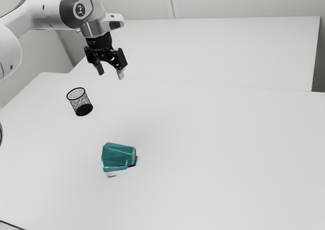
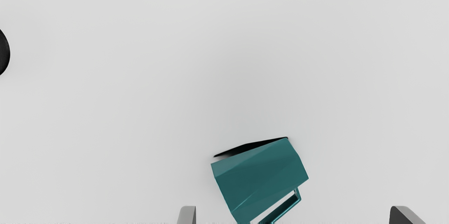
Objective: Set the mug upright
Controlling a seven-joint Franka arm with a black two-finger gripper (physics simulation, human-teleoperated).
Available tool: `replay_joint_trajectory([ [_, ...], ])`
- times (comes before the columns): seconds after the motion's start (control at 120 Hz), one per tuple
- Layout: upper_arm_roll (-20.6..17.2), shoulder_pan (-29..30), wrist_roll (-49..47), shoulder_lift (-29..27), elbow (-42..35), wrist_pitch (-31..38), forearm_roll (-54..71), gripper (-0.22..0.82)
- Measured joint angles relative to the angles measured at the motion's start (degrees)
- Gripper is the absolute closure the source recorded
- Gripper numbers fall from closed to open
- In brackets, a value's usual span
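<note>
Pincer (image 1: 110, 74) spread and empty, up above the table (image 1: 228, 143); well apart from it, the mug (image 1: 118, 156) lies on its side on the tabletop. Reaching seems the step in hand: next, descend, grip the mug, then turn it base-down

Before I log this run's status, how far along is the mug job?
Nothing looks done: the teal mug lies on its side on the table. Nothing is in hand: the gripper hangs open, clear of it. Left: grasping, turning and releasing it upright.
</note>
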Motion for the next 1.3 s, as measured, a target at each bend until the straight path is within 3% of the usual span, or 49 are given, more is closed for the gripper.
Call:
replay_joint_trajectory([
  [0.4, 0.1, -0.1, -0.7, -2.0, -3.0, -0.4, -1.2, 0.0],
  [0.492, 2.3, -0.1, -0.8, -4.1, -5.8, -0.6, -4.1, 0.0],
  [0.567, 6.5, -0.3, -0.3, -5.7, -9.3, -0.8, -8.9, 0.0],
  [0.817, 15.1, 6.0, 2.6, -8.4, -23.5, 0.4, -23.2, 0.0],
  [1.15, 16.0, 16.8, 7.4, -8.2, -37.7, 12.8, -36.6, 0.0],
  [1.225, 16.0, 15.3, 8.6, -7.3, -38.0, 14.5, -38.5, 0.0],
  [1.3, 16.0, 9.5, 9.7, -6.7, -38.1, 15.7, -39.6, 0.0],
])
